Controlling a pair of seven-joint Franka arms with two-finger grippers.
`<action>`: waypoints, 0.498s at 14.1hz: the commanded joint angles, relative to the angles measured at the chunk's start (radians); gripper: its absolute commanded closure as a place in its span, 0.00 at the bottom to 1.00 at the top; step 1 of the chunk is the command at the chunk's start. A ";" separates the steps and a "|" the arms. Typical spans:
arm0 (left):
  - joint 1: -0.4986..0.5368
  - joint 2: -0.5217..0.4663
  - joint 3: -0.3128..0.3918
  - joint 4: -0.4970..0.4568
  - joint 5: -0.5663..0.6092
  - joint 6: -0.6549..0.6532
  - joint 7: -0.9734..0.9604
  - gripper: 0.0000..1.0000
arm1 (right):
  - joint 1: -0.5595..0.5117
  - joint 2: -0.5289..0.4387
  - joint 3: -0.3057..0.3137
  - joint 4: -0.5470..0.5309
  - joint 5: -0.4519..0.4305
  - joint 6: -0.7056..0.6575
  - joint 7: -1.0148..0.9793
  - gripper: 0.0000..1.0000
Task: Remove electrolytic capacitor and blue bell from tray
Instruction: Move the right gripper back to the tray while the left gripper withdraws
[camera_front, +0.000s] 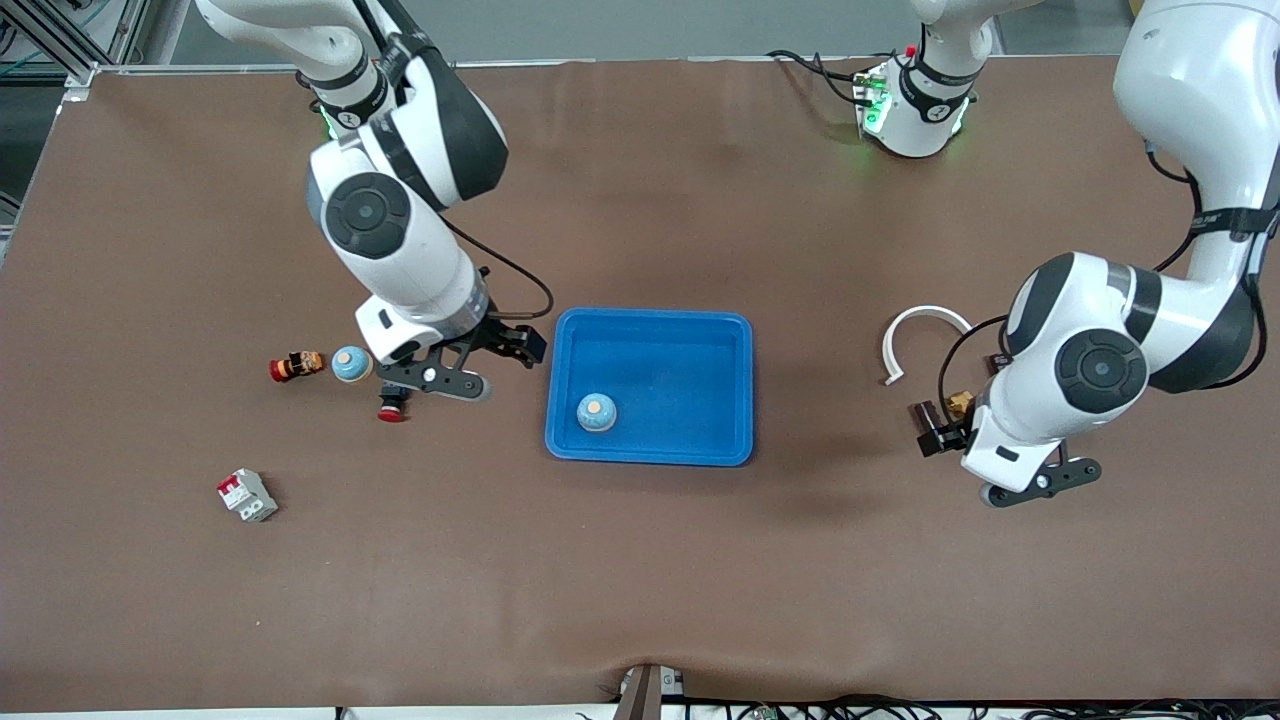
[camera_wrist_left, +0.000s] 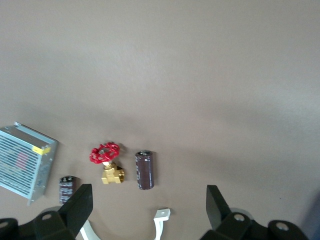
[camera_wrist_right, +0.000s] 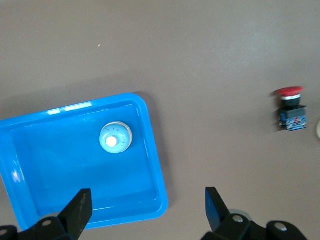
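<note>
A light blue bell sits in the blue tray, near the corner closest to the right arm and the front camera. A second bell stands on the table toward the right arm's end. A dark brown capacitor lies on the table beside a brass valve; a shorter capacitor lies close by. My left gripper hangs open and empty over them. My right gripper is open and empty above the tray's edge.
A white curved clip lies by the left gripper, and a metal mesh box is beside the short capacitor. Toward the right arm's end are a red push button, a red-and-black part and a circuit breaker.
</note>
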 joint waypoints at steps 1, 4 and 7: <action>0.029 -0.066 -0.012 -0.008 0.004 -0.028 0.032 0.00 | 0.039 0.077 -0.012 0.070 -0.004 0.022 0.083 0.00; 0.043 -0.114 -0.010 -0.006 -0.027 -0.057 0.083 0.00 | 0.087 0.152 -0.014 0.082 -0.010 0.142 0.143 0.00; 0.092 -0.167 -0.010 -0.006 -0.125 -0.057 0.182 0.00 | 0.092 0.202 -0.014 0.082 -0.027 0.205 0.157 0.00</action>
